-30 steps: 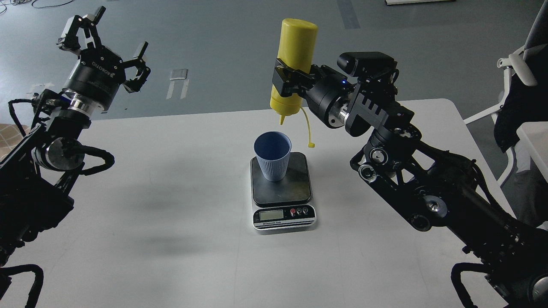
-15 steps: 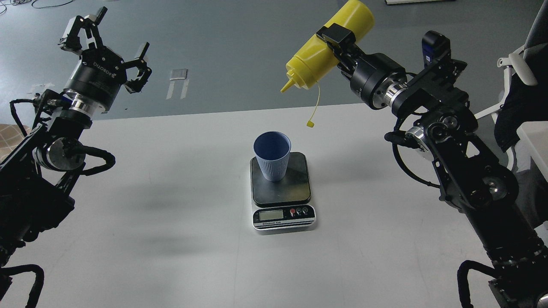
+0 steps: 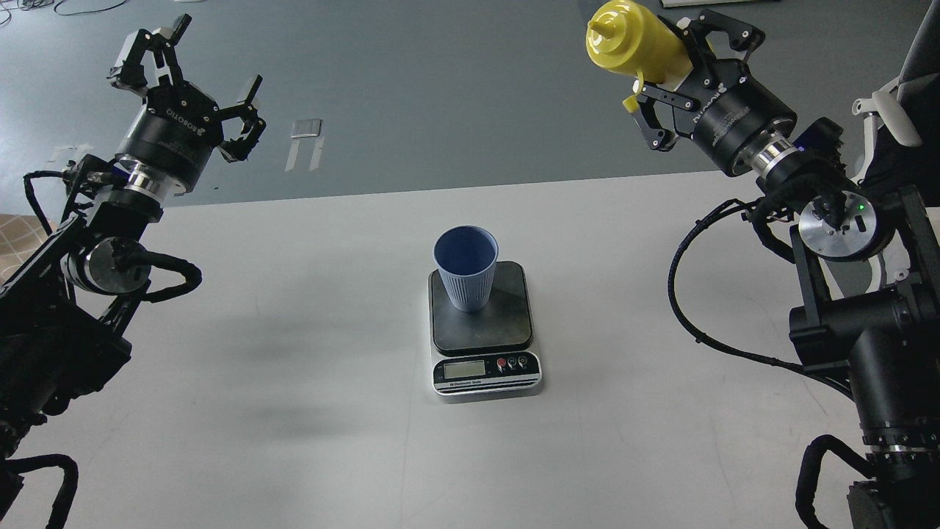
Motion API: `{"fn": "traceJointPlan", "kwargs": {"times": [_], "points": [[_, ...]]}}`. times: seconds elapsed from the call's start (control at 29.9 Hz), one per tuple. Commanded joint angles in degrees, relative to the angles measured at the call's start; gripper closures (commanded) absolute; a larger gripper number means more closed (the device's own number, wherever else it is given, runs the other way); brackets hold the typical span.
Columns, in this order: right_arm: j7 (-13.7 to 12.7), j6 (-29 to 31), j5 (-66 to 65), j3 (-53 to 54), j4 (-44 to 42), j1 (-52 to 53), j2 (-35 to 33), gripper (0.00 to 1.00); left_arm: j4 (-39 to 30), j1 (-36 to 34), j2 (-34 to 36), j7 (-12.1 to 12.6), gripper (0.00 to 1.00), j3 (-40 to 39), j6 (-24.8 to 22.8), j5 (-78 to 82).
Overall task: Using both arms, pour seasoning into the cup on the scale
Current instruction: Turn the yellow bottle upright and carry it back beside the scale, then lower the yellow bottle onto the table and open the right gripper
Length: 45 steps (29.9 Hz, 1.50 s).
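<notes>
Yellow seasoning bottle (image 3: 637, 42) sits high at 1 o'clock, off past the table's far edge, nozzle pointing toward the viewer and a bit left, body clamped between the fingers of the right gripper (image 3: 679, 70). Light blue cup (image 3: 465, 267) stands upright at centre on the dark platform of the scale (image 3: 485, 330), toward its back-left part; display and buttons face 6 o'clock. Bottle is well apart from the cup. Left gripper (image 3: 192, 66) is up at 10 o'clock, fingers spread wide, holding nothing. White table (image 3: 294, 411) under the scale.
</notes>
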Motion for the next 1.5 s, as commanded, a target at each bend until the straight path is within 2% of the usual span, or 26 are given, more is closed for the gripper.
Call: {"fn": "traceJointPlan", "kwargs": {"times": [0.0, 0.13, 0.43, 0.6, 0.9, 1.07, 1.47], "points": [[0.05, -0.1, 10.74, 1.09, -3.57, -1.26, 0.0, 1.0, 0.01, 0.0, -0.07, 0.08, 0.02, 0.13, 0.0, -0.02], [0.23, -0.19, 20.67, 1.52, -3.83, -4.68, 0.0, 1.0, -0.08, 0.0, -0.07, 0.17, 0.02, 0.13, 0.0, -0.02], [0.32, 0.78, 26.84, 5.04, -3.83, -12.51, 0.0, 1.0, -0.08, 0.0, -0.07, 0.26, 0.02, 0.13, 0.0, -0.02], [0.67, 0.87, 35.44, 4.96, -3.57, -18.39, 0.0, 1.0, -0.17, 0.0, -0.15, 0.26, 0.02, 0.22, 0.0, -0.02], [0.67, 4.03, 36.86, 3.9, -4.18, -22.62, 0.0, 1.0, -0.17, 0.0, -0.15, 0.26, 0.02, 0.22, 0.0, -0.02], [0.67, 6.14, 38.88, 3.72, -7.96, -23.24, 0.0, 1.0, -0.08, 0.0, -0.07, 0.26, 0.02, 0.22, 0.0, -0.02], [0.67, 6.32, 40.2, 3.99, -10.43, -24.47, 0.0, 1.0, -0.08, 0.0, -0.07, 0.26, 0.02, 0.22, 0.0, -0.02]]}}
